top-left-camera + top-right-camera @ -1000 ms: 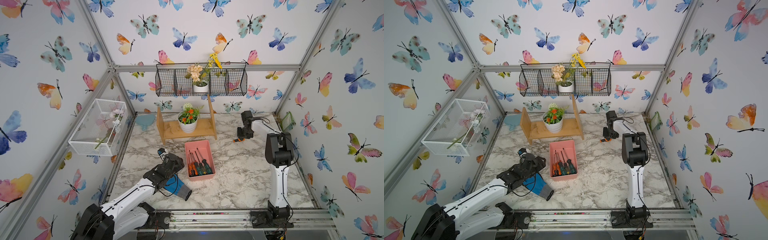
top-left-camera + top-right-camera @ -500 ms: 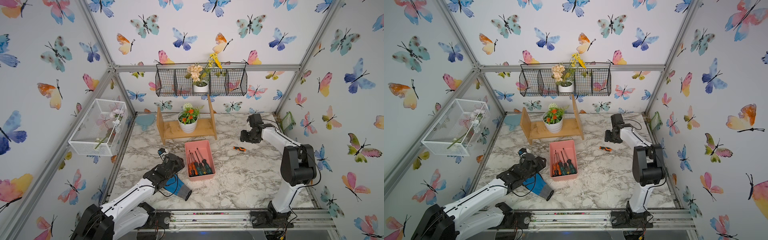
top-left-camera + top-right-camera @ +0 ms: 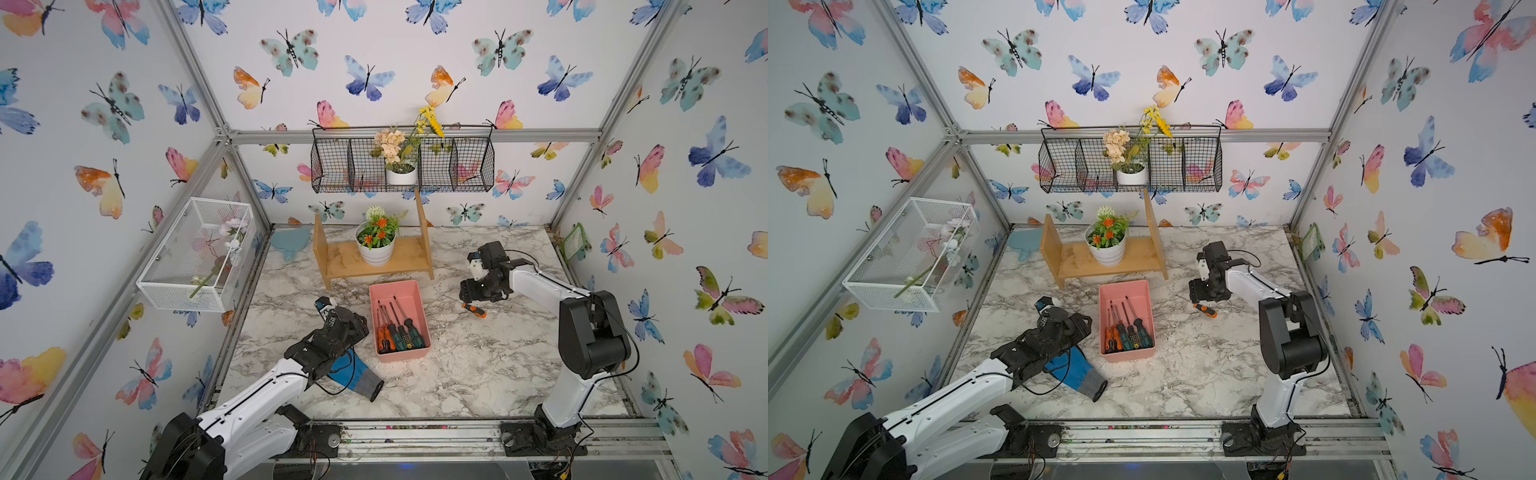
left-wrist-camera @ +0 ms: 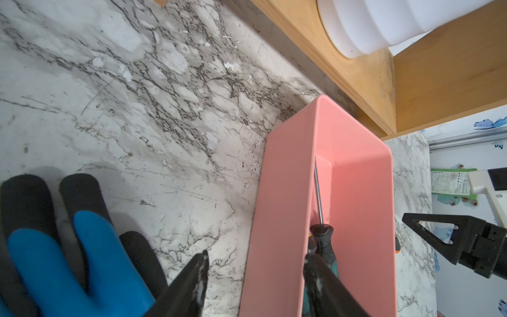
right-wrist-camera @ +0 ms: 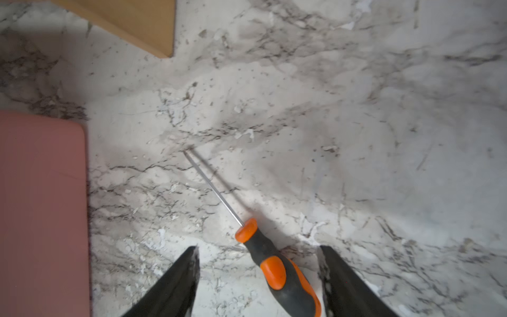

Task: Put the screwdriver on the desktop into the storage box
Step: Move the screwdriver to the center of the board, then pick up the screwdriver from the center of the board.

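1 screwdriver [image 5: 274,263] lies loose on the desktop [image 5: 356,137], short of the storage box [image 5: 41,205]. The right gripper [image 5: 258,249] jaws have just spread apart, and the left gripper [image 4: 256,254] jaws are also apart. It likely needs regrasping.

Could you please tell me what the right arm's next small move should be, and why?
Probably close the right gripper on the handle of the screwdriver, easing down first if needed: the jaws stand open astride it, and the screwdriver lies on the desktop, outside the storage box.

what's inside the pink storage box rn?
Several screwdrivers, orange- and green-handled, handles bunched at the near end of the storage box, shafts pointing toward the far end. Anything beneath the handles is covered.
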